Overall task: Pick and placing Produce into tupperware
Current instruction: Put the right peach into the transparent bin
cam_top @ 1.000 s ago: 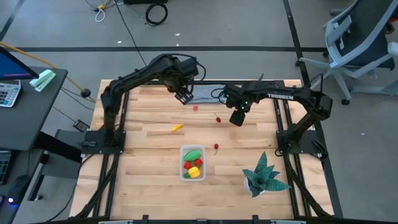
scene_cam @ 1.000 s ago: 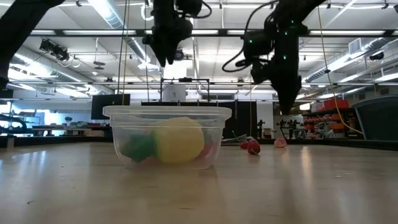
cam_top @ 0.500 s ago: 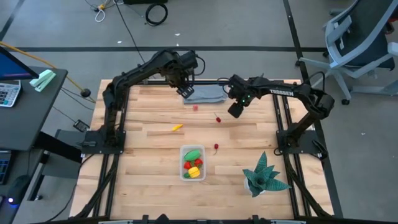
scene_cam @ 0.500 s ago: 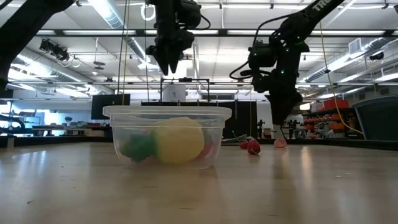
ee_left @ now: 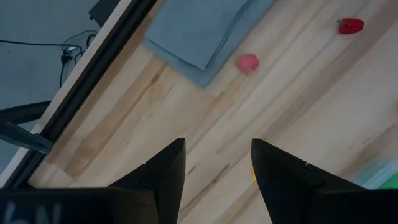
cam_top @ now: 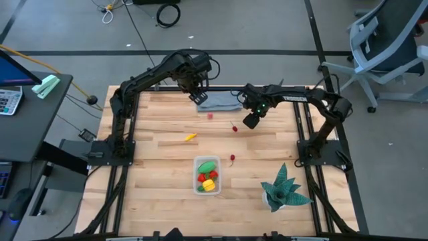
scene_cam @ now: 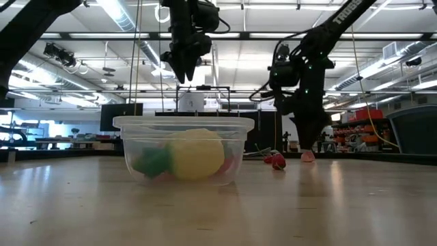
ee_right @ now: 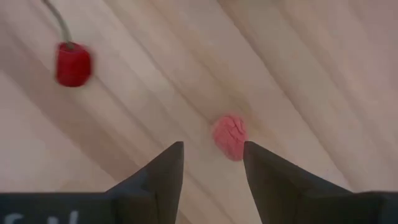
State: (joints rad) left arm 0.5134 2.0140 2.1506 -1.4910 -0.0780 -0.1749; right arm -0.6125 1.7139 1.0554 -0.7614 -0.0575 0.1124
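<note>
The clear tupperware (cam_top: pixel 207 175) stands near the table's front edge; it holds a yellow lemon (scene_cam: pixel 196 154), a green piece (scene_cam: pixel 151 162) and red pieces. Loose produce lies on the wood: a pink berry (ee_right: pixel 230 137), a stemmed cherry (ee_right: pixel 73 63), a second cherry (cam_top: pixel 232 158) and a yellow sliver (cam_top: pixel 190 137). My right gripper (ee_right: pixel 212 149) hangs open, pointing down, low above the pink berry and touching nothing. My left gripper (ee_left: pixel 217 146) hangs open and higher, over bare wood beside the grey cloth (ee_left: pixel 199 31).
A folded grey cloth (cam_top: pixel 221 102) lies at the table's far edge. A green spiky potted plant (cam_top: pixel 284 189) stands at the front right corner. Bare wood lies left of the tupperware.
My right gripper has sunk toward the table and shifted toward the table's left, coming nearer the pink berry and cherry. My left gripper has drifted a little toward the far edge, over bare wood beside the cloth. Both stay open. No produce has moved.
</note>
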